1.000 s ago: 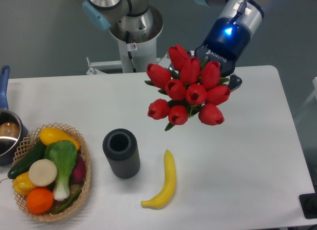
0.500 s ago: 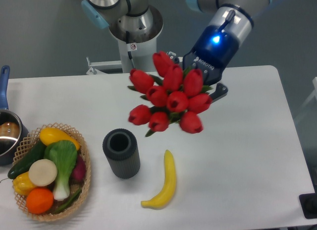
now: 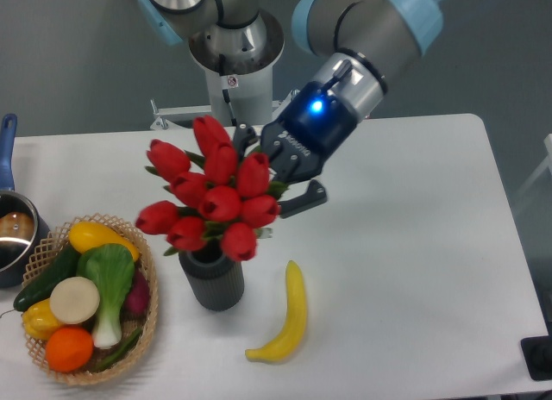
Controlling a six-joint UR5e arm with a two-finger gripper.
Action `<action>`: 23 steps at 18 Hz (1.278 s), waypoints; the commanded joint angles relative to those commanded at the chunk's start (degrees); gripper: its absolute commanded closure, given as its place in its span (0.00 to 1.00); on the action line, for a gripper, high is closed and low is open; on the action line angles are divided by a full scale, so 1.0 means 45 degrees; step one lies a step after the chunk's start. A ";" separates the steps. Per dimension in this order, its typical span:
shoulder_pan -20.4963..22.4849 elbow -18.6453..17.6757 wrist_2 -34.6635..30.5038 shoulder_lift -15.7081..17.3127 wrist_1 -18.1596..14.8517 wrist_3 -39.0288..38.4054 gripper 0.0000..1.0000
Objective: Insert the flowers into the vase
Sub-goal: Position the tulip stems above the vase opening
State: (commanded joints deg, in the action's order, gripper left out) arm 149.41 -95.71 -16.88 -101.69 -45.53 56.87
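The jaws are closed on the stems of the flowers (image 3: 210, 196), so the gripper (image 3: 278, 180) carries the tilted bunch out to its lower left. The tulip heads hang over the mouth of the vase (image 3: 212, 281), which stands below and left of the jaws, beside a banana (image 3: 290, 316).

We see the UR5e arm (image 3: 362, 21) at the top of the frame, built of grey metal tubes with light blue caps at the joints. Its round silver base column (image 3: 235, 59) stands at upper centre and carries a small red-and-white sticker. The wrist ends in a silver ring with a lit blue light, then a dark blue-black gripper (image 3: 274, 178) body bearing white lettering, probably a maker's name, too small to read. The black fingers (image 3: 304, 199) are slim.
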 joint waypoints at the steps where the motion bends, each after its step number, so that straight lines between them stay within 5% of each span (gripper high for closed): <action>1: -0.0155 -0.0021 0.0000 0.0000 0.0000 0.0019 0.68; 6: -0.0332 -0.0606 0.0897 0.0020 0.0020 0.0020 0.68; 23: -0.0235 -0.0743 0.2988 -0.0390 0.0195 0.1405 0.69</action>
State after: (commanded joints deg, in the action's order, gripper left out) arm 148.36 -99.05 -3.43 -103.45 -44.65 63.19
